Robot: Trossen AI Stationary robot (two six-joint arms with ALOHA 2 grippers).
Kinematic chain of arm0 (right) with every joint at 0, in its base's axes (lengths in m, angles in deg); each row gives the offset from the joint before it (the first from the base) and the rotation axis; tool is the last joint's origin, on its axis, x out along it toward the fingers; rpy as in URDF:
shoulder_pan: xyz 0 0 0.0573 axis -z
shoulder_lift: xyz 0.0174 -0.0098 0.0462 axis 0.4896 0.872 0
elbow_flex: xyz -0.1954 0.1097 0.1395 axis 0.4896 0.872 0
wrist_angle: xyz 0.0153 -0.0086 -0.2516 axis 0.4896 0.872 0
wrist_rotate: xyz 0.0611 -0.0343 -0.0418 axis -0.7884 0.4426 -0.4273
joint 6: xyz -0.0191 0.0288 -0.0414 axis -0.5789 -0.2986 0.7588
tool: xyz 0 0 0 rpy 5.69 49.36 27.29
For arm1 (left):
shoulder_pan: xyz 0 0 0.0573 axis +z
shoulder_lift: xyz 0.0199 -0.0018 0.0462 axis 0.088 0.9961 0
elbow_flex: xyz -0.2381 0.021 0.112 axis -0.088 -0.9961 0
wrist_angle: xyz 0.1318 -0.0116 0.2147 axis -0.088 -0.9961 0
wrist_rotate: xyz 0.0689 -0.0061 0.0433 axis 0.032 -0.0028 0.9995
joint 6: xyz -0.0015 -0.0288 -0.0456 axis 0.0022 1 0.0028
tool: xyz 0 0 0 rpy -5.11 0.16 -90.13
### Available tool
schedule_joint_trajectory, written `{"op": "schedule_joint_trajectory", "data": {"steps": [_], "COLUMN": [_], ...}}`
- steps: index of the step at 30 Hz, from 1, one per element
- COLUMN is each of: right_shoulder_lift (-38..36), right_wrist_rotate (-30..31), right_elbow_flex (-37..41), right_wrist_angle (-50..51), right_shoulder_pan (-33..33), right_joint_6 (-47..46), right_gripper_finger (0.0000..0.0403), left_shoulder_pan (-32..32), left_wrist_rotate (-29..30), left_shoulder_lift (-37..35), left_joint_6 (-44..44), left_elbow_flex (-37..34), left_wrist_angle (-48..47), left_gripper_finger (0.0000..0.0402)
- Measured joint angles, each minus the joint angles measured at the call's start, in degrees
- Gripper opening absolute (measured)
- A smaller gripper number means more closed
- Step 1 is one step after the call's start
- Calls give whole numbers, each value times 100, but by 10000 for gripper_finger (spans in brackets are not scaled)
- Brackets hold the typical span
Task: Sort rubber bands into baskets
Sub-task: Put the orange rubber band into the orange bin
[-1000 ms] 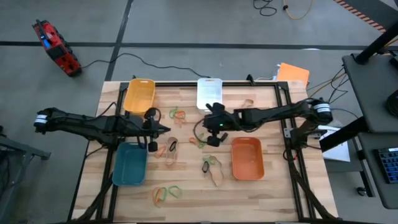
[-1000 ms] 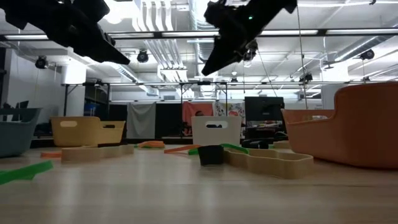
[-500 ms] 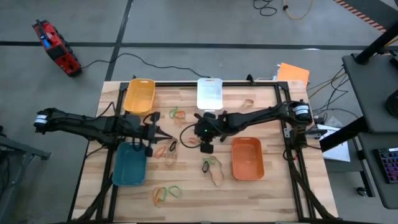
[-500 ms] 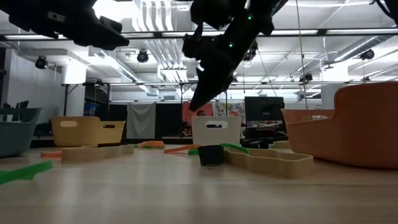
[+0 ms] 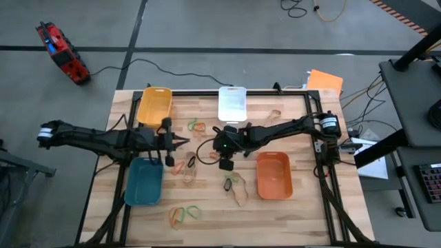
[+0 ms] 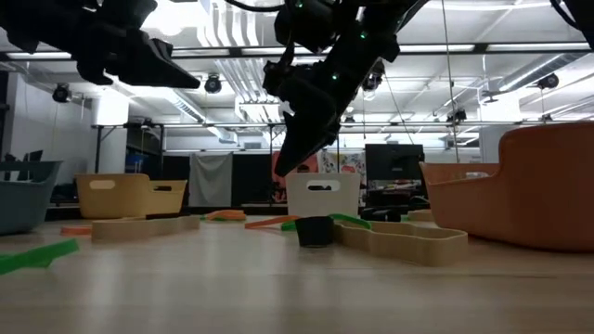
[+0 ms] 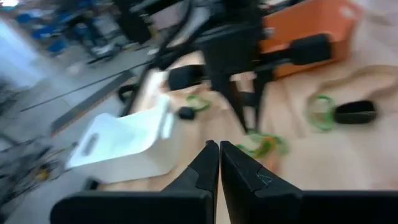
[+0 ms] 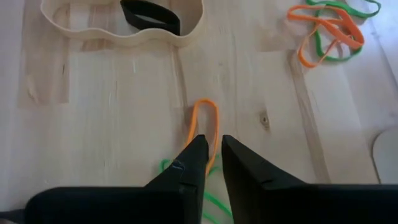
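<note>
Hovering over the middle of the table (image 5: 289, 207), the right gripper (image 8: 212, 152) has its two dark fingers slightly parted, with nothing between them. An orange rubber band (image 8: 205, 121) lies flat on the wood just ahead of the fingertips, its near end running between them; green strands (image 8: 205, 198) cross beneath the fingers. Farther from the fingertips than that band, a tan band (image 8: 121, 28) loops around a black one (image 8: 149, 15), and a tangle of orange and green bands (image 8: 329, 28) lies off to one side.

Seen from above, the right gripper (image 5: 222, 146) sits below the white basket (image 5: 232, 105) and just left of the orange basket (image 5: 274, 175). The left gripper (image 5: 180, 142) (fingers pressed together, holding nothing) waits left of the white basket, between the yellow basket (image 5: 154, 105) and the teal basket (image 5: 144, 181). From table height, the right gripper (image 6: 286, 167) seems to hang clear of the wood, though the angle makes that hard to judge.
</note>
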Motion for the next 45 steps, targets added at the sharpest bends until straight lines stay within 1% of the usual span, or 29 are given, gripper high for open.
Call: {"op": "schedule_joint_trajectory", "data": {"steps": [3, 7, 9, 13, 17, 22, 26, 30, 36, 45], "right_shoulder_lift": [63, 302, 438, 744, 907, 930, 914, 921, 921, 879], "right_wrist_rotate": [3, 2, 1, 1, -11, -5, -9, -57, -40, -41], "right_elbow_flex": [25, 51, 60, 62, 62, 60, 60, 60, 60, 60], "right_wrist_angle": [-84, -445, -442, -619, -725, -727, -728, -730, -730, -706], "right_shoulder_pan": [0, 0, 0, 34, 77, 98, 98, 101, 105, 105], "right_joint_6": [-26, 329, 462, 486, 486, 480, 513, 508, 592, 842], "right_gripper_finger": [90, 140, 159, 179, 182, 166, 138, 98, 20, 10], "left_shoulder_pan": [0, 0, 0, 0, 0, 0, 0, 0, 0, 0], "left_wrist_rotate": [39, 41, 41, 46, 46, 46, 46, 46, 48, 48], "left_shoulder_lift": [-185, -444, -533, -666, -700, -659, -602, -543, -510, -473], "left_joint_6": [7, 128, 201, 347, 374, 376, 376, 376, 374, 396], "left_elbow_flex": [-93, -155, -166, -180, -210, -215, -242, -245, -243, -243], "left_wrist_angle": [37, 30, 14, -127, -125, -142, -94, -51, 146, 221], "left_gripper_finger": [0, 0, 0, 0, 0, 0, 0, 0, 0, 0]}}
